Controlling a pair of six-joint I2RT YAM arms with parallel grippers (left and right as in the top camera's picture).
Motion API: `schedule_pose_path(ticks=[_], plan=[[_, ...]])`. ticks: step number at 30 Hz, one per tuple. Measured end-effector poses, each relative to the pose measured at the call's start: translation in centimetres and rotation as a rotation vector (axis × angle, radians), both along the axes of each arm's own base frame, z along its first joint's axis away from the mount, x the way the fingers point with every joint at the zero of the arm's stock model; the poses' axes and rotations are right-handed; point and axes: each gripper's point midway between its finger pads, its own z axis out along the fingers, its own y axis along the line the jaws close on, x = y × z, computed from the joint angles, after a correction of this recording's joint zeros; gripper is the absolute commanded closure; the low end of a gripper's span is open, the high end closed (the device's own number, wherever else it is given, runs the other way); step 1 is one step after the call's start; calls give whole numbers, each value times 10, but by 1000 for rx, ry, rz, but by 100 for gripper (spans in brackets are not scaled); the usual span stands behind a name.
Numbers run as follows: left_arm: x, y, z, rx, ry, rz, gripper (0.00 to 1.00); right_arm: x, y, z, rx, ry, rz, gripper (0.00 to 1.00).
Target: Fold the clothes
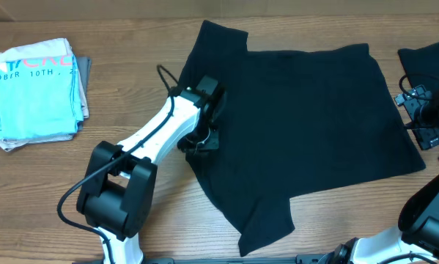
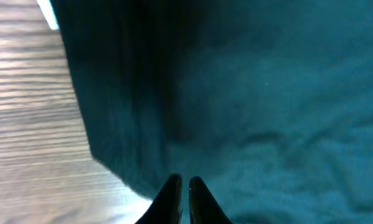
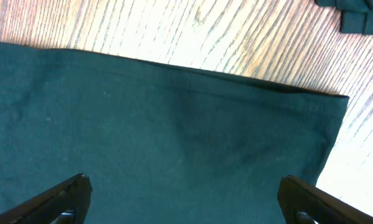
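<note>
The black T-shirt (image 1: pixel 307 125) is spread flat on the table (image 1: pixel 94 117), long axis running side to side: collar end toward the left arm, hem toward the right. So the collar edge is best reached by the left gripper (image 1: pixel 199 138), which is on the move right there, jaws all but closed. Whether any cloth is actually nipped can't be made out. The right gripper (image 3: pixel 185 199) is held over the hem corner, spread wide, nothing gripped.
</note>
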Motion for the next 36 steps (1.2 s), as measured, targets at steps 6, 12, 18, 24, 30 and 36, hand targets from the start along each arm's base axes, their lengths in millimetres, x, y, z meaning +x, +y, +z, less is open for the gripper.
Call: schedule_pose_path(ticks=[6, 12, 18, 24, 30, 36], plan=[[-17, 17, -26, 1, 61, 73, 91, 0, 0, 0, 0, 0, 0, 0], [-19, 21, -34, -18, 67, 111, 82, 0, 0, 0, 0, 1, 0, 0], [-20, 28, -35, -18, 60, 134, 80, 0, 0, 0, 0, 0, 0, 0], [-18, 58, -36, -5, 80, 225, 82, 0, 0, 0, 0, 1, 0, 0], [-11, 94, -36, 4, 90, 339, 86, 0, 0, 0, 0, 0, 0, 0], [-10, 98, -35, 12, 85, 345, 85, 0, 0, 0, 0, 1, 0, 0]])
